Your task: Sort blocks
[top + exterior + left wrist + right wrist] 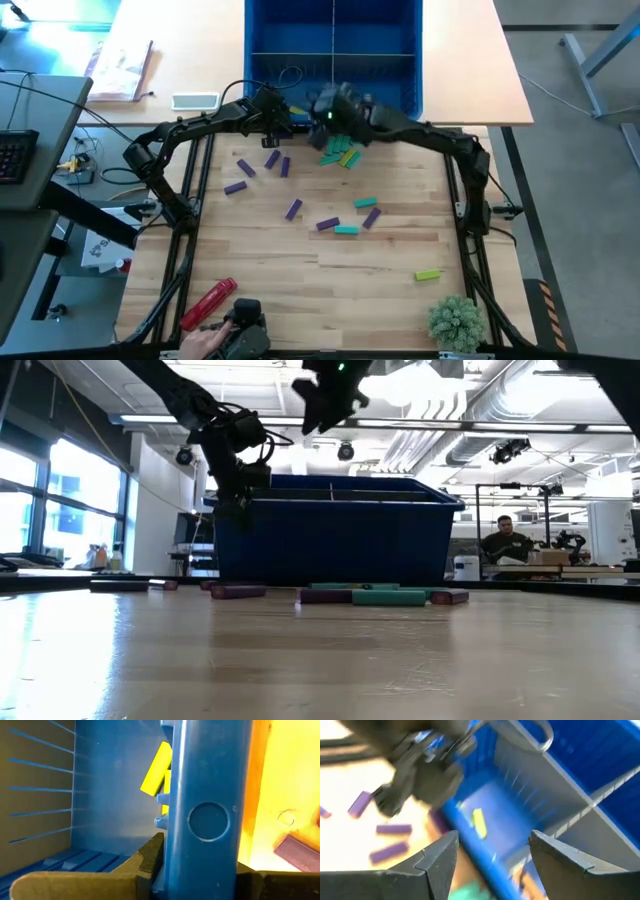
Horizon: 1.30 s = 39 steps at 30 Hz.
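**Claws meet at the blue bin's near wall**

Right claw (pixel 330 108) hovers with fingers spread and empty over the blue bin (pixel 395 60) at the counter's far edge. Left claw (pixel 272 118) sits astride the bin's near wall, one finger inside; whether it pinches anything I cannot tell. A yellow block (pixel 479 823) lies inside the bin. Purple, teal and lime blocks (pixel 340 152) lie scattered across the wooden counter (pixel 300 290).

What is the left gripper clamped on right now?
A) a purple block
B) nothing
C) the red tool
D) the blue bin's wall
D: the left wrist view shows the left gripper straddling the blue bin's wall, a yellow block lying inside.
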Each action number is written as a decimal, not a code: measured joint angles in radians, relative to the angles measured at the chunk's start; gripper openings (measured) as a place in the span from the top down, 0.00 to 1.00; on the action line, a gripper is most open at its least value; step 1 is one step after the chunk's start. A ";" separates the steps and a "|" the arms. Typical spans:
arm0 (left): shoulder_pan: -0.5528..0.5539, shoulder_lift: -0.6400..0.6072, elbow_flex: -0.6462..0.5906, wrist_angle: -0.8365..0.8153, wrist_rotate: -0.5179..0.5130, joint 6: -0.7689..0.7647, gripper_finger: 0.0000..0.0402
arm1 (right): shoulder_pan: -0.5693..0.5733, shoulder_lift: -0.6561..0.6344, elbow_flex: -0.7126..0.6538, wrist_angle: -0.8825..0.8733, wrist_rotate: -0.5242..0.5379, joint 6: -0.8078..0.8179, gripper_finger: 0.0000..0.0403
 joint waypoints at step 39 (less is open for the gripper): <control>-0.002 0.000 0.000 0.027 0.057 -0.080 0.80 | 0.284 0.008 -0.592 -0.109 -0.023 1.312 0.43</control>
